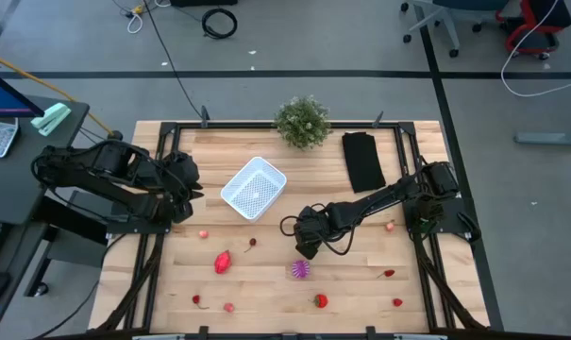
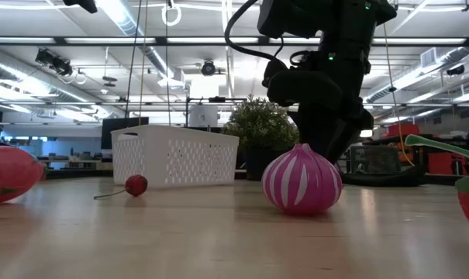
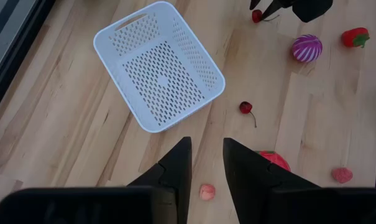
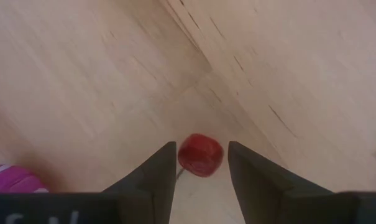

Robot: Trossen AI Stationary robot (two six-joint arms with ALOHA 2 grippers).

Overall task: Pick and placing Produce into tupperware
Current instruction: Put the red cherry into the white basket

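The white perforated tupperware [image 1: 254, 188] [image 3: 160, 68] stands empty on the wooden table, towards its far side. The produce lies scattered on the near half. My right gripper [image 1: 305, 247] [image 4: 201, 146] is low over the table and open. One finger stands on each side of a small red cherry [image 4: 200, 155] [image 3: 256, 15] that rests on the wood. A purple striped vegetable [image 1: 300, 270] [image 2: 301, 180] sits just nearer than it. My left gripper [image 1: 191, 189] [image 3: 206, 146] waits open, raised, left of the tupperware.
Other produce on the table: a second cherry [image 1: 252, 243] [image 2: 136, 184], a larger red piece [image 1: 223, 262], a strawberry [image 1: 320, 301] and several small red or pink pieces along the near edge. A potted plant [image 1: 302, 121] and a black folded cloth [image 1: 363, 161] sit at the far side.
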